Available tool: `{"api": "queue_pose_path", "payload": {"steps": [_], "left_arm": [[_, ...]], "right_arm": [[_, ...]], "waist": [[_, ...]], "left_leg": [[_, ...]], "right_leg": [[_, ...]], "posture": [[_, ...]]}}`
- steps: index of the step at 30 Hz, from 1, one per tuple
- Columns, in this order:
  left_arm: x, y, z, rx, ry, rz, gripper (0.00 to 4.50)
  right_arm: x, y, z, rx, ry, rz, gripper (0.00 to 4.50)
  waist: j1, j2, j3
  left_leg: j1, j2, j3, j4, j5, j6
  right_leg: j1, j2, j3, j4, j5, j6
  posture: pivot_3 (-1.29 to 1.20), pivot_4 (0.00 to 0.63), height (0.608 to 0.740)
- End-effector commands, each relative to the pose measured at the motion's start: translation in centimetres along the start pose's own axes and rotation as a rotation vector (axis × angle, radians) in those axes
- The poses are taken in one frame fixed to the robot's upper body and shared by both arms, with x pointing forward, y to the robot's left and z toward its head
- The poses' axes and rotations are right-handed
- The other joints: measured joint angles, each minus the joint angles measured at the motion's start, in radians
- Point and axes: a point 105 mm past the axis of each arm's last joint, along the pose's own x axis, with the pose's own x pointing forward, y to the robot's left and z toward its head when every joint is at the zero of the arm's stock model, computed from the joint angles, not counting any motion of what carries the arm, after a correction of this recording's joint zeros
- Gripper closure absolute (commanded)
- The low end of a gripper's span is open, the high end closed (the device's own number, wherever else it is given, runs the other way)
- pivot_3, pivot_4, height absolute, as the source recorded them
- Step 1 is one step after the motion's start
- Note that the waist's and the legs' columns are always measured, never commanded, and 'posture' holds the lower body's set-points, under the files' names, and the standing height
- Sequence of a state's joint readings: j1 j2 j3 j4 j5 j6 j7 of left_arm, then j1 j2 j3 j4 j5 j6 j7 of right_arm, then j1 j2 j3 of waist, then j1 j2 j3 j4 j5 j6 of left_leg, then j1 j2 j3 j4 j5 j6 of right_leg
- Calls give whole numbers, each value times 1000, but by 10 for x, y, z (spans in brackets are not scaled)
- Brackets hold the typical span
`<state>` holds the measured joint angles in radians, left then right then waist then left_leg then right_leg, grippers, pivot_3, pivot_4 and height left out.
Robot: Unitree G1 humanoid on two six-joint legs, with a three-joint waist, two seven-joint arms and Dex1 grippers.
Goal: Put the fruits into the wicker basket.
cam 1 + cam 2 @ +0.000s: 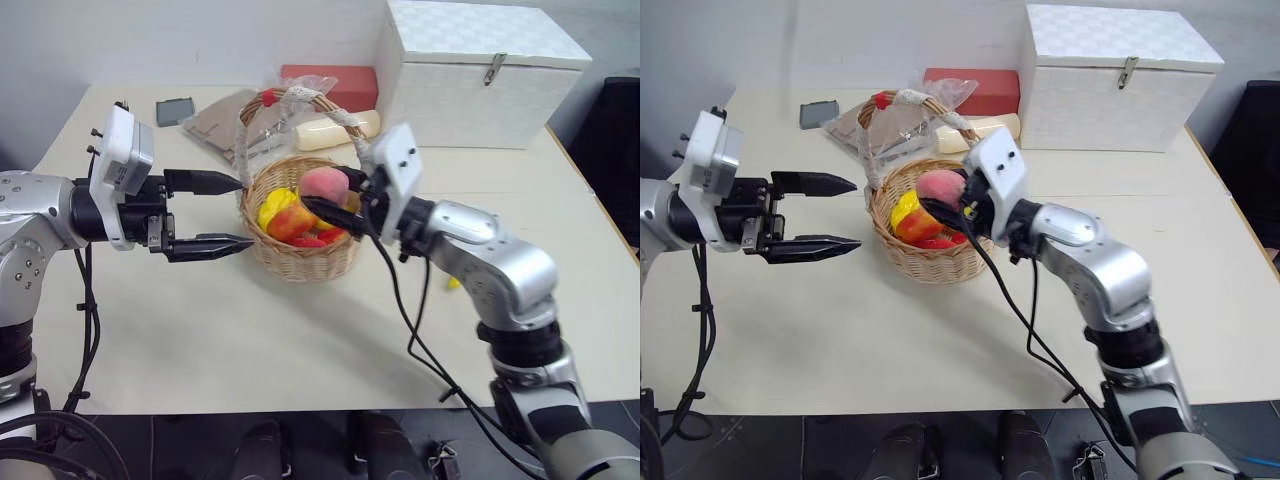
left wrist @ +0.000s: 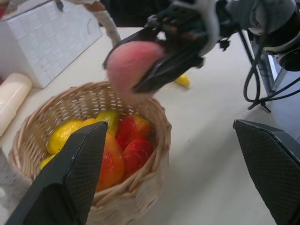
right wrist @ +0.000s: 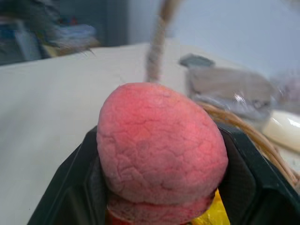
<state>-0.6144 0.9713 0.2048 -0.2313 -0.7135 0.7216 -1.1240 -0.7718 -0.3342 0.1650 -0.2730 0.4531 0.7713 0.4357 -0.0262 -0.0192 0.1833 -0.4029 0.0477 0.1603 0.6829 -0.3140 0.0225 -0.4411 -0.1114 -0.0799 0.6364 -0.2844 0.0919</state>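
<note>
Right gripper clamped on peach above basket; handle arches alongside. Mango, yellow fruits inside. Left gripper apart, beside rim. White box behind.

Peach above basket (mango inside).

No legible text or labels anywhere

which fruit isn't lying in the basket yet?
The small round pink peach: the right pincer holds it above the round wicker basket, while the red-orange mango and yellow fruits lie inside.
</note>
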Motion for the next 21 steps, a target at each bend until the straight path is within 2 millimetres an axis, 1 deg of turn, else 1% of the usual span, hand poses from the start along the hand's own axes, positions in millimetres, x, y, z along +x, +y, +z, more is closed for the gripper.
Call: {"api": "queue_pose_path", "payload": {"steps": [1,3,5,6,8,9,11,13,14,16,17,18,19,21], "left_arm": [[-3,-2,6,55,14,15,0],[-2,-3,6,56,13,15,0],[-2,-3,7,59,10,13,0],[-1,-3,7,60,6,10,0],[1,-1,8,60,0,7,0],[2,0,8,61,-3,5,0],[6,1,9,61,-14,-11,0],[9,2,9,61,-23,-26,0],[12,3,9,62,-30,-38,0],[18,3,9,63,-43,-60,0],[22,4,10,66,-56,-76,0],[25,5,12,69,-65,-87,0],[28,6,14,70,-77,-101,0],[31,8,17,69,-97,-122,0]], "right_arm": [[4,4,2,-25,-1,-24,1957],[4,5,-2,1,2,-23,1957],[3,4,-1,57,-24,-33,1223],[1,4,-2,77,-27,-34,938],[-6,4,-3,81,-30,-31,235],[-10,5,0,91,-41,-18,22],[-23,10,7,113,-76,16,22],[-33,12,9,116,-83,26,22],[-41,13,7,109,-78,38,22],[-60,14,4,84,-60,43,22],[-80,6,6,100,-56,7,22],[-94,1,8,111,-53,-19,22],[-120,-8,7,130,-32,-60,22],[-163,-17,5,135,26,-122,22]], "waist": [[-2,0,0],[-3,0,0],[-3,0,0],[-3,0,0],[-3,0,0],[-2,0,0],[-1,0,0],[-1,0,0],[-1,0,0],[1,0,0],[4,0,0],[8,0,0],[14,0,0],[28,-1,0]], "left_leg": [[-4,-1,1,0,1,2],[-5,-1,3,0,0,3],[-4,-1,4,0,0,3],[-4,-1,4,0,0,3],[-3,0,4,1,1,2],[-3,0,4,1,1,2],[-3,0,3,1,2,2],[-3,0,3,0,2,3],[-3,0,3,0,2,3],[-3,-1,3,0,2,2],[-3,-1,3,0,2,2],[-4,-1,2,0,2,3],[-4,-1,3,0,2,3],[-4,-2,3,0,1,5]], "right_leg": [[-4,-1,0,0,1,2],[-4,-1,0,-1,2,3],[-4,-1,0,-2,2,4],[-4,-1,0,-2,2,4],[-4,0,0,0,2,4],[-4,0,0,0,2,4],[-4,0,0,1,2,4],[-4,0,0,1,2,4],[-4,0,0,0,2,4],[-4,0,0,0,2,4],[-4,0,0,0,2,4],[-4,0,-1,0,2,4],[-3,0,0,-1,2,4],[-3,0,0,-2,3,6]], "posture": [[0,150,740],[0,150,740],[0,150,740],[0,150,740],[0,150,740],[0,150,740],[0,150,740],[0,150,740],[0,150,740],[0,150,740],[0,150,740],[0,150,740],[0,150,740],[0,150,740]]}}
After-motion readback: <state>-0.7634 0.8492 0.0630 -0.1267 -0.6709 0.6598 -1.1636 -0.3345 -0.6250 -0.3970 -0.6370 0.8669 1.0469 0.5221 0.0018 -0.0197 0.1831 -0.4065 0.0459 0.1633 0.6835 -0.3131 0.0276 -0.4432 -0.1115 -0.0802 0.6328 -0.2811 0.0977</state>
